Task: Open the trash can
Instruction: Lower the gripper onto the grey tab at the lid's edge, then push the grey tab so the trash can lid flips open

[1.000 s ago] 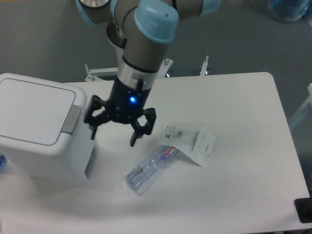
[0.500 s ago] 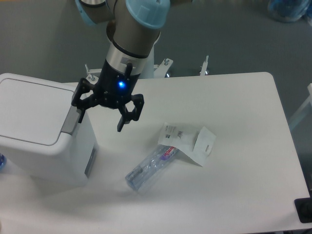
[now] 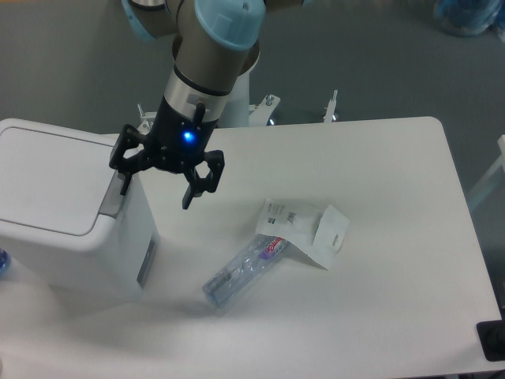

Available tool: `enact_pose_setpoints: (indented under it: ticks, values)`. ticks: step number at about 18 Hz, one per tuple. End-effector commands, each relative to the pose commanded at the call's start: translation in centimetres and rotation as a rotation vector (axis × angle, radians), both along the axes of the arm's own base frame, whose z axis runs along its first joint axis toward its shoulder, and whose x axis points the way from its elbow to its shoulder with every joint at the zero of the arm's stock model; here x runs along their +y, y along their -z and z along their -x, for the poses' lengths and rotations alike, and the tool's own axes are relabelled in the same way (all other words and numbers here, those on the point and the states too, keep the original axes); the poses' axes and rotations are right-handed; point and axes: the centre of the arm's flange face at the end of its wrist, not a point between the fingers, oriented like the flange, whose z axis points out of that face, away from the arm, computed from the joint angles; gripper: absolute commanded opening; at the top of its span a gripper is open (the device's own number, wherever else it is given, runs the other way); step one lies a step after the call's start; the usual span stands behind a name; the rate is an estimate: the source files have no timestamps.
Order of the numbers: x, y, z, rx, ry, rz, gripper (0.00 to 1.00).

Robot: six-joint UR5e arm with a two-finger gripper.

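Trash can (image 3: 71,209) sitting at the left end of the white surface (image 3: 379,276), its flat lid (image 3: 49,180) lying shut and its left side running out of the picture. Its grey push tab (image 3: 112,201) is showing only in part along the lid's right edge, the upper stretch being covered by the arm. A dark label on the bin's right wall is too small to read.

Hanging over that right edge is the black end effector (image 3: 155,188), its two fingers spread apart and gripping nothing, a blue light glowing on its body. One fingertip is reaching down at the tab, though contact cannot be judged from this angle; the other is hanging over bare surface just beside the bin. The arm's upper links are being cropped by the top of the picture.

Farther right, well apart from the bin, a clear plastic packet (image 3: 241,273) with small print is lying tilted, touching a crumpled white paper slip (image 3: 309,229). A dark object (image 3: 491,341) is being cut off at the lower right corner.
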Motion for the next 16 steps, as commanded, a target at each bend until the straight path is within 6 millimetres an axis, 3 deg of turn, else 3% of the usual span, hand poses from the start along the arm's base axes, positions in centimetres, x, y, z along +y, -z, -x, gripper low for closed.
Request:
enact_pose_setpoints:
  ticks: [16]
  values:
    - [0.8,1.0,0.0,-0.007,0.008,0.013,1.00]
